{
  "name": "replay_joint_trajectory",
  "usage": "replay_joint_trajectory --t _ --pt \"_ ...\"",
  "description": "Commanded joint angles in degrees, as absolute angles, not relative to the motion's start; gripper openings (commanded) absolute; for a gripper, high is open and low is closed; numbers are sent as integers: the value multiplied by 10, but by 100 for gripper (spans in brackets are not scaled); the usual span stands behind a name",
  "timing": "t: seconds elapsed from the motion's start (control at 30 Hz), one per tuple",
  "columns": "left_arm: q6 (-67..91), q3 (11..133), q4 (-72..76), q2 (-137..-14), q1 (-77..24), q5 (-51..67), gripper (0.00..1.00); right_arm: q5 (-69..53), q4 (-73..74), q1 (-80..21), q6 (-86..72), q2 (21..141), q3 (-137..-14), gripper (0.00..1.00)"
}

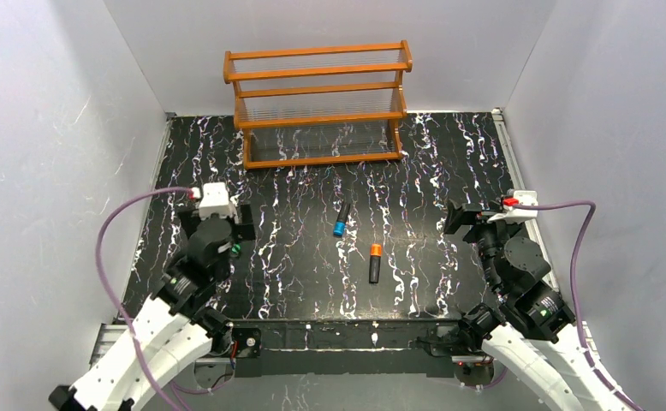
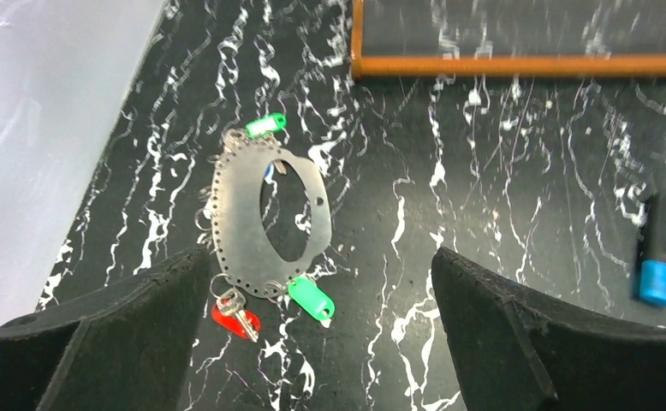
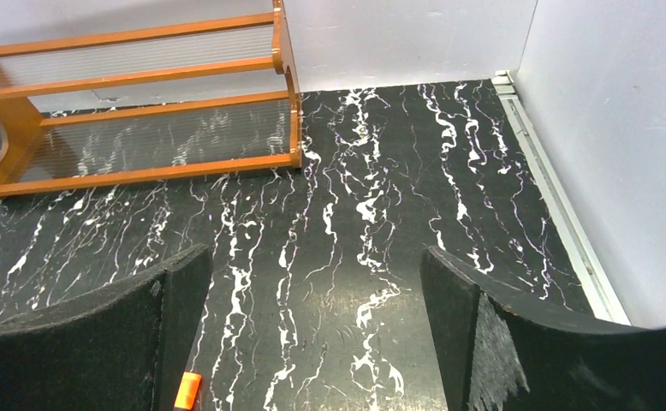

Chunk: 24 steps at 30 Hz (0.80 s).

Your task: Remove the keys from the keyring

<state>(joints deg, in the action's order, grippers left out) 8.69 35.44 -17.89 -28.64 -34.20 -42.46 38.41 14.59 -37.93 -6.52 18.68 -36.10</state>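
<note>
Left end effector (image 2: 319,261): released, jaws spread wide, nothing between them. It hangs over the left side of the tabletop (image 2: 484,188), pointing down and away. Right end effector (image 3: 312,257): also released and empty, over bare tabletop on the right, well apart from the work.

Step, my read: pre-grasp, nothing removed yet. All tags look attached.

Keyring (image 2: 270,218) lies flat just beyond the left fingertips, closer to the left finger (image 2: 115,342) than the right one. In the top view the left arm hides it almost entirely.

Look of it:
- Flat wide-banded metal oval, dull grey, big oval cutout.
- Row of small holes along its left band, small wire loops hanging off that edge.
- Far green key (image 2: 265,126) at the far end.
- Near green key (image 2: 312,300) at the near end, toward the right.
- Red key (image 2: 237,318) at the near end, with a small metal key on it.
- Sliver of blue at the far inner edge, probably another tag, mostly hidden.

Next move likely calls for:
- One arm pinning or pinching the band, the other pulling a tag off its loop.
- Right arm has to cross over first.
- Thin plate flat on the tabletop is hard to get under, and the loops are tiny, so an edge pinch needs care.

Clutter: blue-capped marker (image 2: 657,253) off to the right, orange-capped marker (image 1: 374,262) mid-tabletop, wooden rack (image 1: 317,103) at the far edge.
</note>
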Motion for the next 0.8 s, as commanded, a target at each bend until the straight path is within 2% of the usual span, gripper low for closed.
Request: replay_joint_trajectory --t 0.0,0.17,0.33,0.77 --pt "105 396 -162 -380 -335 -395 98 373 140 -378 -77 174 -381 99" --pt "128 422 -161 -499 -300 -357 98 367 137 -379 -78 160 -377 99" --pt "155 451 -160 -608 -212 -277 98 360 138 -378 -77 156 -377 99" --pt "195 492 -148 -814 -14 -253 94 326 128 -358 -76 157 -368 99"
